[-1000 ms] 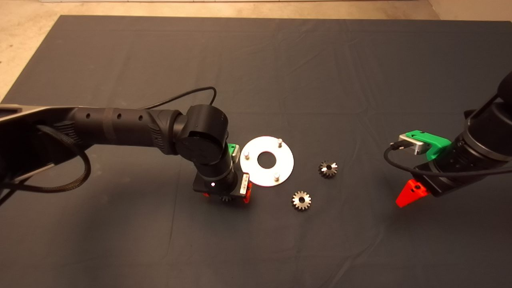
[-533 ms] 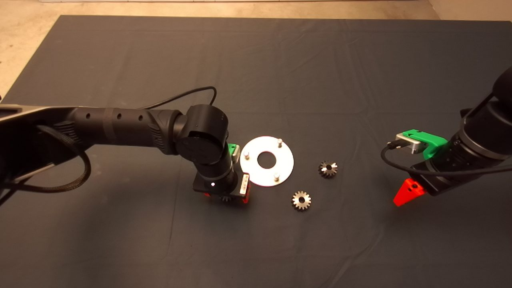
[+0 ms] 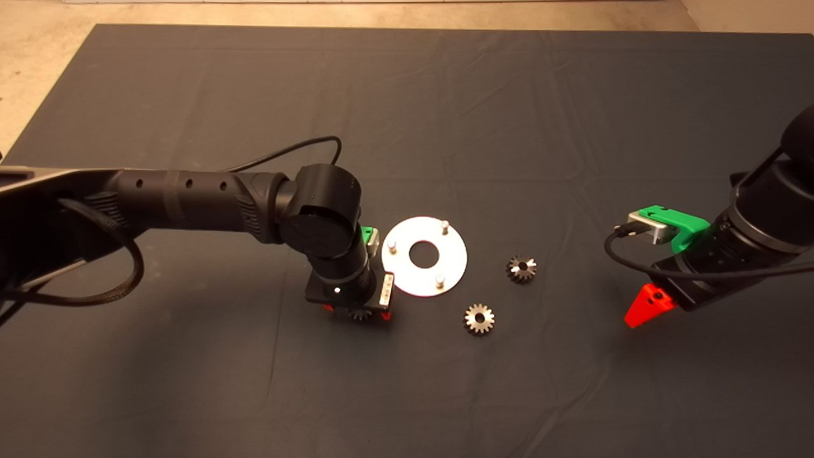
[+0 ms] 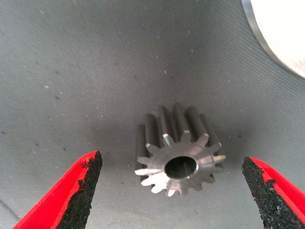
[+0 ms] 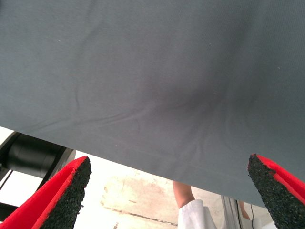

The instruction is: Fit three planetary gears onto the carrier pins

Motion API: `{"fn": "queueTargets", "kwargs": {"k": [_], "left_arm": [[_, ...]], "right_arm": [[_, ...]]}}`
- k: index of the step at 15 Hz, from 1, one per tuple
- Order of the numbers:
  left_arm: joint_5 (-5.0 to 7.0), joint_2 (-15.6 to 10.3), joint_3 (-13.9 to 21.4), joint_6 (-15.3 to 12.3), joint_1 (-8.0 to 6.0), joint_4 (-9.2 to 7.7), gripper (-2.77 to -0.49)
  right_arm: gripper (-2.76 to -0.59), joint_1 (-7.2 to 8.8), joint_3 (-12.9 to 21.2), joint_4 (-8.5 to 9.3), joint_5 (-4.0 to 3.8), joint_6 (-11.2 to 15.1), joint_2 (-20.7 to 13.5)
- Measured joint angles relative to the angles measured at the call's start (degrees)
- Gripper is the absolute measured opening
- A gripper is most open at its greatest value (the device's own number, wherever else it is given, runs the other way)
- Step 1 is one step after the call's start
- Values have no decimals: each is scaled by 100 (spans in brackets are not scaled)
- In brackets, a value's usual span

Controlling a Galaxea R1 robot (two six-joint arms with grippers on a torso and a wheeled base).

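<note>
A shiny round disc (image 3: 424, 256) with a large centre hole lies mid-mat, and its three carrier pins (image 3: 444, 224) stand bare. My left gripper (image 3: 356, 312) hangs low just beside the disc's near-left edge, open around one planetary gear (image 4: 177, 150); the gear rests on the mat between the fingers (image 4: 78, 191), touching neither pad. Only that gear's teeth (image 3: 360, 314) peek out under the wrist in the head view. Two more gears lie loose on the mat: one (image 3: 479, 318) near the disc's front, one (image 3: 521, 268) to its right. My right gripper (image 3: 645, 308) hovers open at the right, holding nothing.
The dark mat (image 3: 407, 95) is wrinkled and ends at a pale floor along the far and left edges. The right wrist view looks past the mat's edge to the floor, where a person's leg (image 5: 183, 193) shows. A black cable (image 3: 292, 151) loops off the left arm.
The left gripper has closed slightly around its gear. The right gripper has drifted a little left. The disc and loose gears have not moved.
</note>
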Motion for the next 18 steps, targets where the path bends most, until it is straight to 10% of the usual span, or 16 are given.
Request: {"fn": "queueTargets", "kwargs": {"k": [8,11,18], "left_arm": [[-83,15,0,0,1,-1,-135],[-308,16,0,14,1,-1,-146],[-301,16,-132,201,117,-9,-174]], "right_arm": [[-91,0,93,-2,0,0,16],[-91,0,120,-2,-1,0,30],[-91,-32,179,-2,2,0,44]]}}
